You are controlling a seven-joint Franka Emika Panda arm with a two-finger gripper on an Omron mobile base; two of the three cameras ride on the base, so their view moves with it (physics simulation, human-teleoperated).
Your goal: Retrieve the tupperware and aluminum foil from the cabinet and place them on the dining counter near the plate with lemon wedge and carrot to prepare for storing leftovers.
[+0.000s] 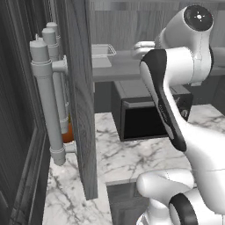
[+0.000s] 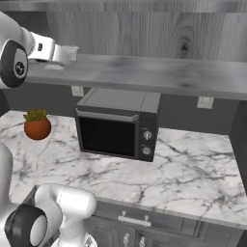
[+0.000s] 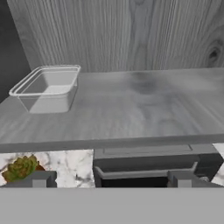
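1. The tupperware (image 3: 47,87) is seen standing upright on the cabinet (image 3: 131,30) shelf (image 3: 131,109), near the shelf's left end and set back from its front edge, close to the wood-grain back wall.
2. The end effector (image 3: 109,179) is held off the shelf's front edge, its fingers (image 3: 37,178) spread wide with nothing between them; the tub lies well to one side of its line, not between the fingers.
3. The tub is judged to be light, thin-walled and somewhat flexible, so a hard squeeze across the open mouth would probably bow the walls inward.
4. Its clear plastic is judged smooth and likely slippery; the wide rim is taken to be the stiffest part.
5. A hold on one wall just under the rim, one finger inside and one outside, is judged safest, since the rim's lip would resist slipping.
6. Being empty and light, the tub may be pushed along the shelf by a glancing finger before closure.
7. Below the shelf, a microwave (image 2: 118,124) and a potted plant (image 2: 37,124) are seen on the marble worktop (image 2: 193,173).
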